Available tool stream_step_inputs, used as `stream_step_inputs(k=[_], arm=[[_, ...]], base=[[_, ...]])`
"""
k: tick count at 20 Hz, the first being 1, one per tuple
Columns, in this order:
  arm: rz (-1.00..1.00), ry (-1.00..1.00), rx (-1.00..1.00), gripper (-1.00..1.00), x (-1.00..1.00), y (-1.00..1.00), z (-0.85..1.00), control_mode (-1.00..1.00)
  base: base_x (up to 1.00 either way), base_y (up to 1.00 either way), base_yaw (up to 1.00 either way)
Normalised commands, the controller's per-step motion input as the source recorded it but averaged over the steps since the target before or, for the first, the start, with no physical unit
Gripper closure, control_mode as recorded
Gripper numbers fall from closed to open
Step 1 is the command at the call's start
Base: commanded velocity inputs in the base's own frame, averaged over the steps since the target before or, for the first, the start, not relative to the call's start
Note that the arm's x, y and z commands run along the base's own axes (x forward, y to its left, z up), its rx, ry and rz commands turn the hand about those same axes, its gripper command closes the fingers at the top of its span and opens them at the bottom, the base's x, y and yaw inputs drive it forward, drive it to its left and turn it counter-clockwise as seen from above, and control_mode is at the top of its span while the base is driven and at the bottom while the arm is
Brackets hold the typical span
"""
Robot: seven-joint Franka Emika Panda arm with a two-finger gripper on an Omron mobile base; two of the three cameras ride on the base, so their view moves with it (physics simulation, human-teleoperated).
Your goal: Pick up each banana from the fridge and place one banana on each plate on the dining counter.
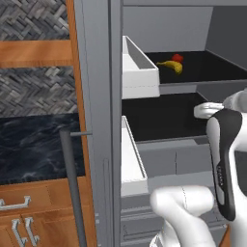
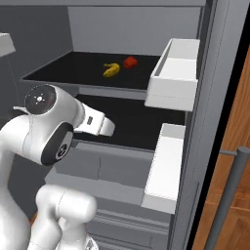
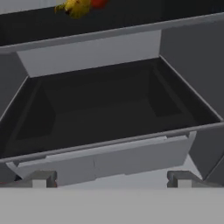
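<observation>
The fridge (image 1: 96, 96) stands open. One banana (image 1: 171, 66) lies on its upper black shelf (image 1: 212, 67), just in front of a small round red fruit (image 1: 177, 58). The right base view has the same banana (image 2: 111, 70) beside the red fruit (image 2: 130, 62). My gripper (image 3: 113, 179) is open and holds nothing. It faces the lower shelf (image 3: 109, 113), with the banana (image 3: 74, 6) above it at the top edge of the hand view. The plates and the dining counter are out of view.
White door bins (image 1: 137, 72) (image 1: 131, 164) hang on the open door, left of the shelves. The door's dark bar handle (image 1: 72, 188) runs down beside wooden cabinets with silver handles (image 1: 19, 226). Grey drawers (image 2: 112, 171) sit under the lower shelf.
</observation>
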Motion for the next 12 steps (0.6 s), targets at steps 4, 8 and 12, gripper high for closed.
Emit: stream_step_inputs(k=[4, 8, 12], arm=[[0.00, -0.08, -0.07, -1.00, 0.56, 0.03, 0.78, -1.00], [0.00, -0.02, -0.11, -1.00, 0.70, 0.08, 0.54, -1.00], [-0.01, 0.01, -0.10, -1.00, 0.68, 0.22, 0.38, -1.00]], base=[[0.00, 0.00, 0.00], [0.00, 0.00, 0.00], [0.00, 0.00, 0.00]])
